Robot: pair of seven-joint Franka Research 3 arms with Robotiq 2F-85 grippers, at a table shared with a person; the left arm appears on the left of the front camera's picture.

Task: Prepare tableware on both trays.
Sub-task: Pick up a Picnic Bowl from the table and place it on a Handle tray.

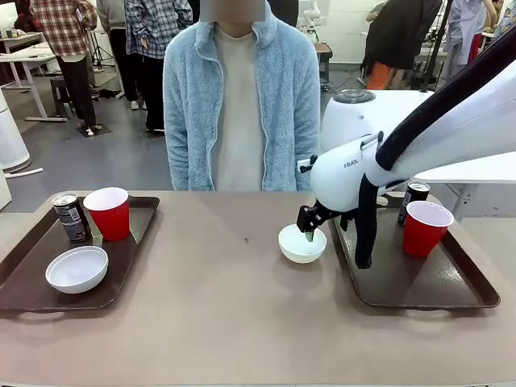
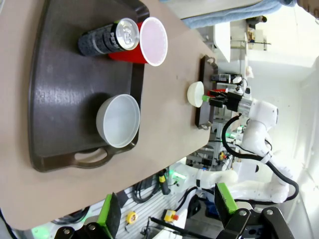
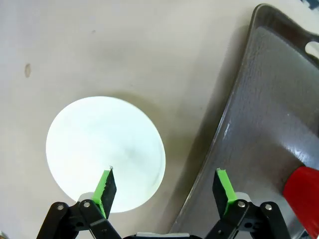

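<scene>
A small white bowl [image 1: 301, 243] [image 3: 104, 152] sits on the bare table just left of the right tray [image 1: 419, 282] [image 3: 269, 124]. My right gripper [image 1: 310, 234] [image 3: 164, 188] hovers open over the bowl's tray-side rim, one finger above the bowl's inside and the other above the tray's edge. The right tray holds a red cup [image 1: 425, 227] [image 3: 304, 191] and a dark can [image 1: 415, 200]. On the left tray [image 1: 20, 282] [image 2: 60, 99] stand a can [image 1: 71, 216] [image 2: 107, 40], a red cup [image 1: 107, 213] [image 2: 149, 42] and a white bowl [image 1: 76, 268] [image 2: 118, 120]. My left gripper [image 2: 169, 211] is open, high up, off to the side of that tray.
A person in a light blue fleece [image 1: 242, 97] stands at the far edge of the table, hands out of sight. The tan tabletop [image 1: 218, 314] runs between the two trays. My right arm's white body [image 1: 355, 169] hangs over the right tray's far-left part.
</scene>
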